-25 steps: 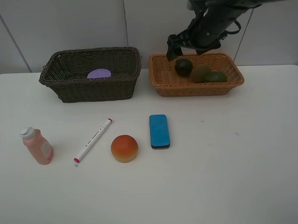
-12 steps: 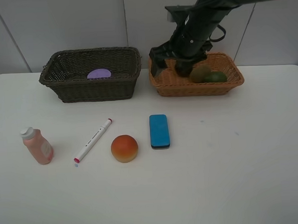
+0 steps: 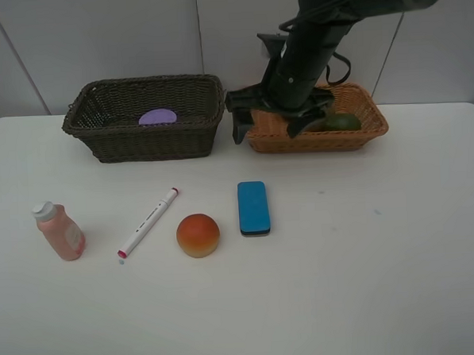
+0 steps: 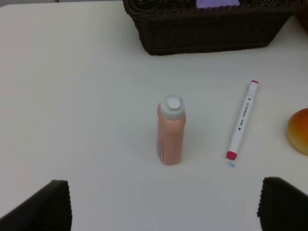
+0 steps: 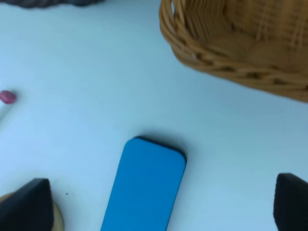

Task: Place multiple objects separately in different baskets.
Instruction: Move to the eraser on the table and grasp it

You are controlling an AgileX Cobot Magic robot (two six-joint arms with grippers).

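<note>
On the white table lie a pink white-capped bottle [image 3: 59, 231] [image 4: 171, 130], a white marker [image 3: 148, 223] [image 4: 243, 120], an orange-red fruit [image 3: 198, 234] and a blue eraser [image 3: 253, 208] [image 5: 144, 187]. A purple-lidded jar [image 3: 157, 116] sits in the dark basket [image 3: 100, 141]. A green lime [image 3: 344, 122] lies in the light basket [image 3: 362, 135] [image 5: 226, 53]. My right gripper [image 3: 268, 128] [image 5: 159, 207] hangs open and empty over that basket's front left corner, above the eraser's far end. My left gripper [image 4: 166, 211] is open and empty, on the near side of the bottle.
The right arm [image 3: 309, 38] crosses over the light basket and hides part of its contents. A white wall stands close behind both baskets. Bare tabletop [image 3: 368, 258] stretches across the front and right.
My right arm has swung left and down, from above the light basket's middle to its front left corner. The objects on the table have not moved.
</note>
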